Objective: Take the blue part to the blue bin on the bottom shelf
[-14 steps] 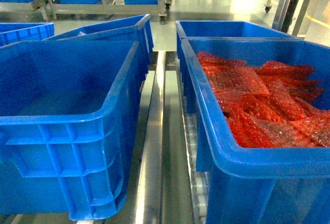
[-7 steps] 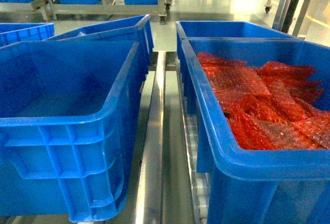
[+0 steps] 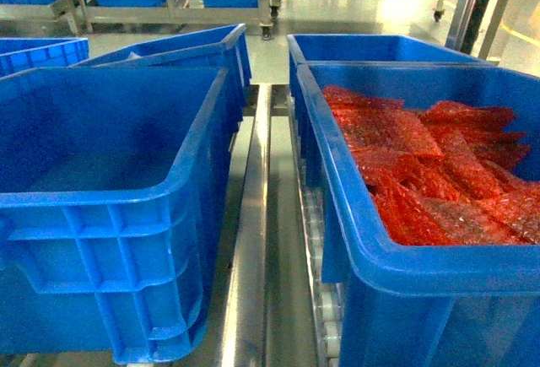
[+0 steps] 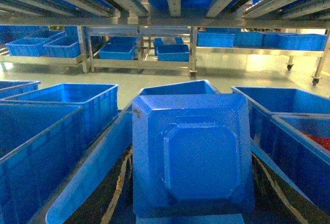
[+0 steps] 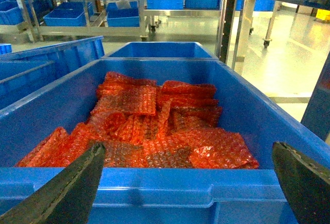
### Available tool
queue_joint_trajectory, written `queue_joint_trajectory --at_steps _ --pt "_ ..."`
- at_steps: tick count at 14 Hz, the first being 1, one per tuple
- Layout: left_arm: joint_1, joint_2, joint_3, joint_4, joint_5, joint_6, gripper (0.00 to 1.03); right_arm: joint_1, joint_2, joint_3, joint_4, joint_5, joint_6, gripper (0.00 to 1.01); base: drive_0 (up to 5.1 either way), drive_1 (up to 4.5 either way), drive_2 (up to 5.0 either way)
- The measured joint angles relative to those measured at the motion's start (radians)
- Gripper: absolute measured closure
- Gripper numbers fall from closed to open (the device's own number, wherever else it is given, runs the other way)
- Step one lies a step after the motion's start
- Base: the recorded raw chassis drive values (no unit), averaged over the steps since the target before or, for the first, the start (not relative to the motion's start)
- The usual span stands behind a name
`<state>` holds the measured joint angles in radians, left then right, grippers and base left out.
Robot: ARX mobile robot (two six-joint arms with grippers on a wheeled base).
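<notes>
Left wrist view fills with the blue part [image 4: 192, 157], a moulded blue plastic piece with clipped corners and a raised eight-sided centre panel, sitting right in front of the camera and standing upright with its broad face toward the lens. It is held by the left gripper, with the dark fingers showing on both sides of it. Behind the part lie several blue bins [image 4: 67, 100] on steel rails, and farther back a steel rack [image 4: 139, 62] carries more blue bins across the floor.

Right wrist view shows the right gripper [image 5: 188, 183] spread wide, its two dark fingertips [image 5: 67, 190] at the lower corners with nothing between them. It hovers just before the near wall of a blue bin of red bubble-wrap bags [image 5: 154, 123].

Head view has an empty blue bin [image 3: 101, 198] on the left and the bag-filled bin on the right, separated by a steel rail [image 3: 253, 240] and a roller track [image 3: 321, 299]. Neither arm appears there.
</notes>
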<state>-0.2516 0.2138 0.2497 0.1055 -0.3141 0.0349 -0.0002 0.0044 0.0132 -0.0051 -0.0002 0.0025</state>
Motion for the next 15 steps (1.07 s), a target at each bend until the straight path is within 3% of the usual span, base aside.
queue_joint_trajectory --at_steps 15 --pt "0.0 0.0 0.0 0.0 0.0 0.0 0.59 0.0 0.0 0.0 0.0 0.0 0.0 0.03 0.0 0.0 0.0"
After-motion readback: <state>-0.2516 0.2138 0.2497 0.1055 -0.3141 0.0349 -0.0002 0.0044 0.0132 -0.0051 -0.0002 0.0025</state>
